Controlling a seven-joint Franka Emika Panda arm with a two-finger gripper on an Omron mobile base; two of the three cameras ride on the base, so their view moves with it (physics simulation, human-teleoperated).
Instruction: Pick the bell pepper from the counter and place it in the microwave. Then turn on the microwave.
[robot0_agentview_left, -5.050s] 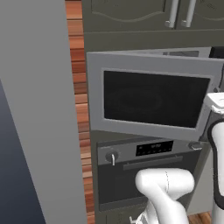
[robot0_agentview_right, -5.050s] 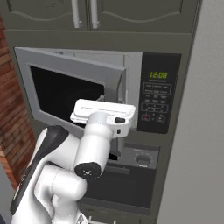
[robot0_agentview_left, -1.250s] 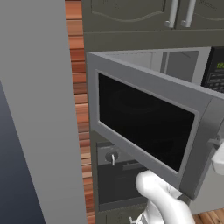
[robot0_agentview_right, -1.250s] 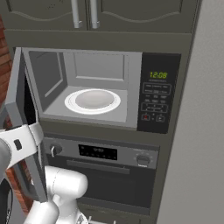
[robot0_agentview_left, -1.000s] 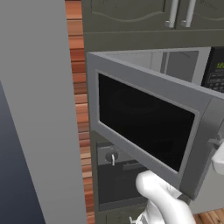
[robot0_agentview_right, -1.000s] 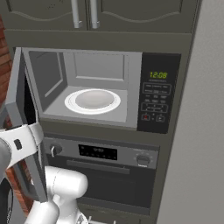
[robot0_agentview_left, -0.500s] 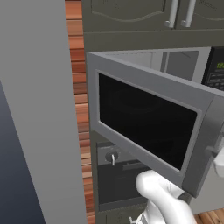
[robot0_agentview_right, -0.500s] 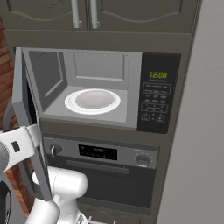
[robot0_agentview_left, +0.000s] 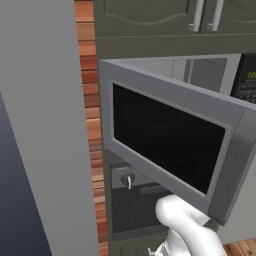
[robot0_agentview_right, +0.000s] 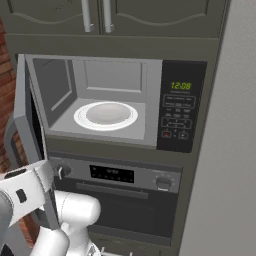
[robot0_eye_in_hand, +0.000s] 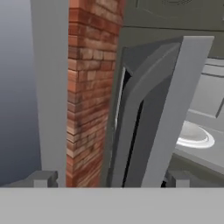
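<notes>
In the left base view the open door hides most of the microwave's cavity from us, and the right edge cuts the keypad panel. In the right base view we cannot read the small keypad buttons. In the hand view the door's edge covers the left part of the white plate.

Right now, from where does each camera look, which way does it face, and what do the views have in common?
Left base view: behind the arm, left side, facing the microwave door's dark glass.
Right base view: right side, facing the open microwave, white plate, keypad; arm lower left.
Hand view: looks along the door's edge; open gripper.
All three share the door.
</notes>
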